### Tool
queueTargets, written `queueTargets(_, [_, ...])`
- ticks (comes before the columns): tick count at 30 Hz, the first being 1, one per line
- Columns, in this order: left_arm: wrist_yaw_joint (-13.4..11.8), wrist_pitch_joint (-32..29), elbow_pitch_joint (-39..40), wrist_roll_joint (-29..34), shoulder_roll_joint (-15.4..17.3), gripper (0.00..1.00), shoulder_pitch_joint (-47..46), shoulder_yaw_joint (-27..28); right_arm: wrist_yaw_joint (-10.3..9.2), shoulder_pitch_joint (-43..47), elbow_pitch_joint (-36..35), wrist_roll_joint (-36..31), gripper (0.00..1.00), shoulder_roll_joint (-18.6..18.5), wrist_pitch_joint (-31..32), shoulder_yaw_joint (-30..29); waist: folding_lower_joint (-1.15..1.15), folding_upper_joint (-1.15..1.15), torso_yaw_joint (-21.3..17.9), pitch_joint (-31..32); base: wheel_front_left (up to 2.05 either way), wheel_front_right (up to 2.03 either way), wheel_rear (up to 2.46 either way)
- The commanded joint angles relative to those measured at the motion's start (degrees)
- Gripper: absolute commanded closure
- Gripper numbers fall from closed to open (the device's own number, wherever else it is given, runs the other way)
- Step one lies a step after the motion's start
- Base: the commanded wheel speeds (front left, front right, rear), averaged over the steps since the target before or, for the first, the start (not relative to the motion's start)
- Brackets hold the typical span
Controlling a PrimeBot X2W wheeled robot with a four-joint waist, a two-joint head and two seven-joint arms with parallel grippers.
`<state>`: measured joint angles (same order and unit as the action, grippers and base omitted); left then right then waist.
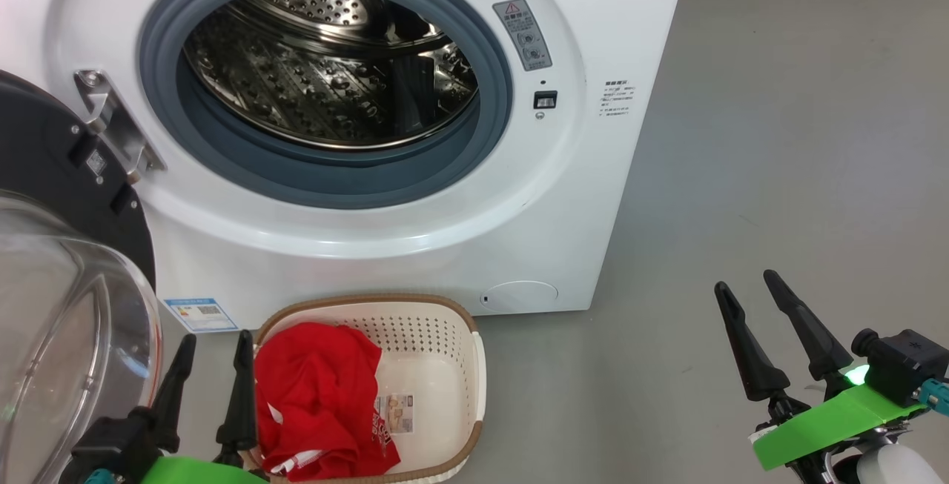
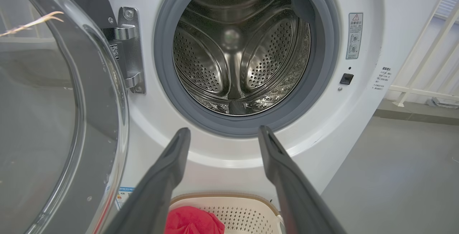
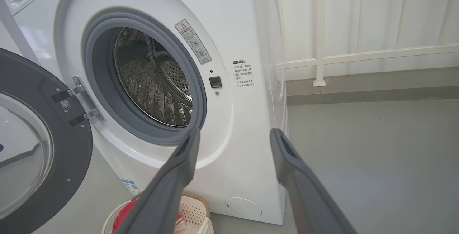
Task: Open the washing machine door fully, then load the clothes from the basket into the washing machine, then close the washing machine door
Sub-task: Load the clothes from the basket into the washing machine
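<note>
The white washing machine [image 1: 415, 247] fills the upper head view, its steel drum [image 1: 330, 69] bare inside the grey seal. Its black washing machine door [image 1: 52, 173] with the glass bowl [image 1: 67, 336] is swung wide open at the left. On the floor in front stands the cream basket [image 1: 452, 336], with the red clothes [image 1: 319, 395] lying in its left half. My left gripper [image 1: 213, 347] is open just left of the basket, holding nothing. My right gripper [image 1: 749, 287] is open over bare floor at the lower right. In the left wrist view the door [image 2: 61, 119], drum [image 2: 236, 55] and clothes [image 2: 193, 221] show.
Grey floor [image 1: 778, 136] stretches to the right of the machine. In the right wrist view a white railing [image 3: 319, 40] and a low kerb [image 3: 358, 87] run behind the machine's right side. A blue energy sticker [image 1: 200, 313] marks the machine's lower left front.
</note>
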<state>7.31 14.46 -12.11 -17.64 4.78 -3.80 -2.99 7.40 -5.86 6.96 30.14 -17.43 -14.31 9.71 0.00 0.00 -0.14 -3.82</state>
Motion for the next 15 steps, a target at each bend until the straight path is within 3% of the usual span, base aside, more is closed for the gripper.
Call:
queueTargets(1, [0.17, 0.54, 1.13, 0.25, 0.78, 0.0, -2.1, 2.06, 0.09, -0.71, -1.61, -0.85, 0.0, -0.61, -0.69, 0.89, 0.0, 0.0, 0.04, 0.01, 0.0, 0.0, 0.0])
queueTargets(15, [0.17, 0.54, 1.1, 0.75, 0.43, 0.0, -2.13, 2.65, 0.09, -0.92, -1.48, -0.96, 0.0, -0.61, -0.69, 0.89, 0.0, 0.0, -0.03, -0.21, 0.0, 0.0, 0.0])
